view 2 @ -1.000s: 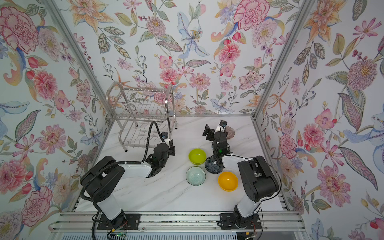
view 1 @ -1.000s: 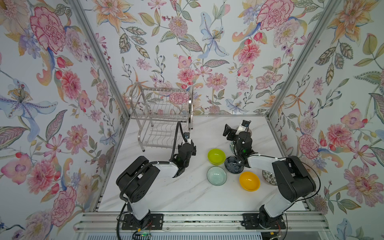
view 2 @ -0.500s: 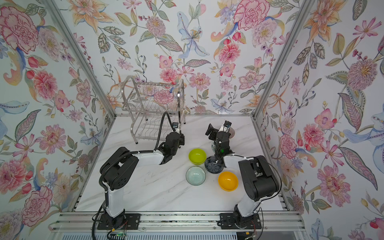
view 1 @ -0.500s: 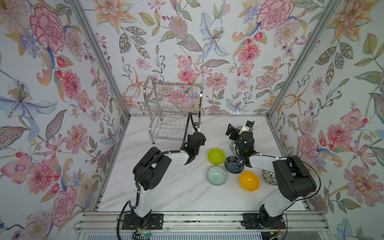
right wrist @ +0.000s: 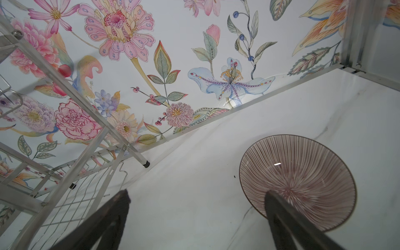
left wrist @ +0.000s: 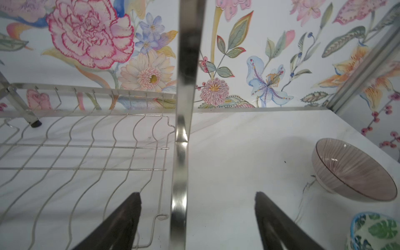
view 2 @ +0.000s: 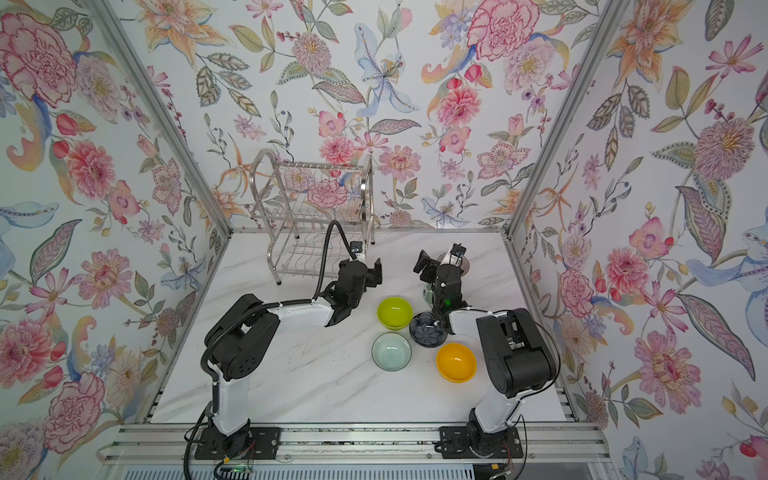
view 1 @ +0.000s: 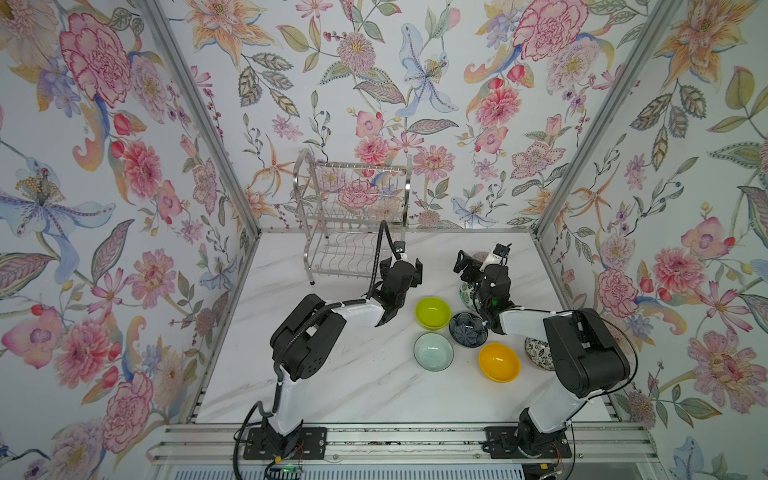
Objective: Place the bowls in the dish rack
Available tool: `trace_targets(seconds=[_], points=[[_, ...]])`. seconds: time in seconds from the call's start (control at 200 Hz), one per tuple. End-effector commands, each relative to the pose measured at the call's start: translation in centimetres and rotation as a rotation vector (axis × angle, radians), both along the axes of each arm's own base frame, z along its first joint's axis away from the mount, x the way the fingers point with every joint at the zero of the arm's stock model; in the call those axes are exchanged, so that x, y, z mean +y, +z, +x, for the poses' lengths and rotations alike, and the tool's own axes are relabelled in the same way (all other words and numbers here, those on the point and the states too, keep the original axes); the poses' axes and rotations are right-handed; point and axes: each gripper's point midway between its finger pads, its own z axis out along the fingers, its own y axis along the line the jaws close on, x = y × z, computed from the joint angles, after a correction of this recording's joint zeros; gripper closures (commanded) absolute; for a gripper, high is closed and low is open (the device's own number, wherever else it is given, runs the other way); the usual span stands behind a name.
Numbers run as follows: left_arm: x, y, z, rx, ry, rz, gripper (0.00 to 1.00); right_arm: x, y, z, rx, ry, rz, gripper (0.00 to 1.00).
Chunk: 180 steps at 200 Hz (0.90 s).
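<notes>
Surface: white marbled tabletop (view 1: 353,374).
Room: floral wallpaper (view 1: 415,83) on three sides.
Dish rack (view 1: 353,199): far, left of centre, by the back wall.
Bowls (view 1: 433,311): on the tabletop, right of centre.
Left gripper (left wrist: 197,194): spread wide, empty, at the rack's right frame.
Right gripper (right wrist: 197,192): spread wide, empty.

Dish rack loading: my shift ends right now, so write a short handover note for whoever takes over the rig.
Left gripper: open, empty, jaws on either side of a dish rack post, not gripping it.
Right gripper: open, empty, at the pinkish ribbed bowl, not closed on it.
Bowls: all on the table. The lime green bowl, dark navy bowl, pale green bowl and orange-yellow bowl are clustered between the arms. The leaf-patterned bowl and black-and-white floral bowl are partly hidden by the right arm.
Done: nothing; the rack holds no bowl.
Left: load all seven.
</notes>
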Motion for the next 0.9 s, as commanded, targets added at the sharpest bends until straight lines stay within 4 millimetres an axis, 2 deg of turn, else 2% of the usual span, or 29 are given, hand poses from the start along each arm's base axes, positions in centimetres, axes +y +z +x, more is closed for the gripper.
trace_targets(seconds=[0.0,0.14,0.175,0.19,0.215,0.25,0.42,0.485,0.52,0.54,0.611,0.791,0.871,0.881,0.896], points=[[1.2,3.8,-2.6,-0.050,-0.023,-0.060,0.01,2.3,1.5,0.1,-0.053,0.066,-0.050,0.02],[5.2,4.6,-5.9,-0.046,0.002,-0.062,0.01,5.4,1.9,-0.4,-0.062,0.137,-0.097,0.02],[6.3,4.2,-6.5,-0.036,0.008,-0.052,0.01,6.1,1.9,-0.5,-0.064,0.152,-0.108,0.01],[7.0,5.0,-6.9,-0.049,0.008,-0.065,0.01,6.5,2.0,-0.6,-0.066,0.159,-0.115,0.01],[7.9,5.2,-7.3,-0.049,0.011,-0.067,0.01,7.1,2.0,-0.6,-0.068,0.169,-0.125,0.01],[9.1,5.1,-7.7,-0.041,0.019,-0.077,0.01,7.8,2.0,-0.6,-0.066,0.178,-0.143,0.02],[17.7,3.1,-8.0,0.026,0.141,-0.243,0.01,11.6,1.7,0.0,-0.043,0.248,-0.202,0.10],[19.9,2.8,-8.3,0.019,0.175,-0.289,0.01,13.2,1.9,-0.1,-0.038,0.272,-0.193,0.13],[20.6,2.7,-8.6,0.012,0.181,-0.310,0.01,13.4,1.8,0.1,-0.023,0.270,-0.196,0.14],[21.0,2.8,-8.7,0.004,0.186,-0.320,0.01,15.1,1.8,-0.5,-0.016,0.302,-0.197,0.16],[21.8,2.7,-9.2,-0.011,0.194,-0.350,0.01,16.9,1.4,-0.9,0.013,0.314,-0.208,0.18],[22.2,1.0,-10.3,-0.055,0.149,-0.381,0.01,20.2,0.4,-1.8,0.025,0.355,-0.221,0.20],[22.7,0.5,-10.9,-0.076,0.149,-0.418,0.01,21.0,-0.7,-1.7,0.056,0.354,-0.240,0.24],[22.9,-0.4,-11.4,-0.062,0.152,-0.419,0.01,21.0,-0.8,-1.6,0.057,0.352,-0.237,0.24],[23.0,-0.4,-11.6,-0.072,0.145,-0.435,0.01,21.1,-0.9,-1.6,0.057,0.351,-0.234,0.25]])
